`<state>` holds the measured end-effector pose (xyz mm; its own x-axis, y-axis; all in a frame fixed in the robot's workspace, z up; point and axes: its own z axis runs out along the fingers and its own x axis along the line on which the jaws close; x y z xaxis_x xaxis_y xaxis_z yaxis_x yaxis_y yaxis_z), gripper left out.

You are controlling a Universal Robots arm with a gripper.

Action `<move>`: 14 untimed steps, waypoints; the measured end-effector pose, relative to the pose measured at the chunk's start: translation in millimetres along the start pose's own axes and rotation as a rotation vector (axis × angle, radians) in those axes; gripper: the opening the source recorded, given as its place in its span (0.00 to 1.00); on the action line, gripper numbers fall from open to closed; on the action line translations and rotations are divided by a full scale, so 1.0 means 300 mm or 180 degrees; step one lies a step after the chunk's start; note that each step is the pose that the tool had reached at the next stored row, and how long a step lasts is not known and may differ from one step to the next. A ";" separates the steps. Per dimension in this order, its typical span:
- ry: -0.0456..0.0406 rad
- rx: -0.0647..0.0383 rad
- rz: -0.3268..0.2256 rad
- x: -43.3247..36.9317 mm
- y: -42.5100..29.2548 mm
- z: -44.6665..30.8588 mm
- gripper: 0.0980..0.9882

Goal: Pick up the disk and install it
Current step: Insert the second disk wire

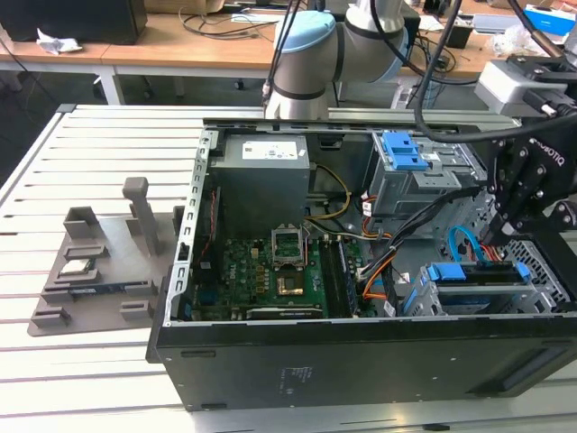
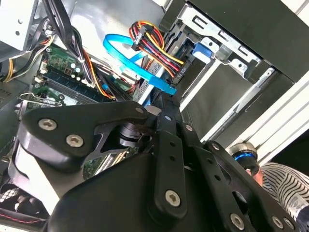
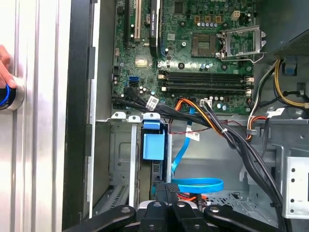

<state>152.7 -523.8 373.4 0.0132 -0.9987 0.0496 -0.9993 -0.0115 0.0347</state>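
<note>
The disk (image 3: pixel 153 145) stands on edge in the drive bay at the case's front corner, and its blue carrier (image 1: pixel 476 273) shows in the exterior view at the right. My black gripper (image 3: pixel 166 189) hangs just over the near end of that carrier. Its fingers are pressed together with no gap between them. In the second wrist view the gripper (image 2: pixel 164 99) points down into the bay beside a blue flat cable (image 2: pixel 140 65). In the exterior view the gripper (image 1: pixel 509 225) hangs over the case's right end.
The open computer case (image 1: pixel 270 347) lies on a slatted table with its motherboard (image 3: pixel 193 63) exposed. Cable bundles (image 3: pixel 227 130) cross beside the bay. Another blue carrier (image 1: pixel 404 152) sits in the upper cage. A grey fixture (image 1: pixel 90 262) stands on the left. A person's hand (image 3: pixel 4 72) rests on a blue-ringed knob (image 3: pixel 8 96).
</note>
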 end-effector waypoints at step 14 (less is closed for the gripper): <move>-0.0006 0.0000 0.0000 0.001 0.002 -0.049 0.01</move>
<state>152.7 -523.4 388.3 0.0132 -0.9988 0.0476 -0.9993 -0.0116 0.0347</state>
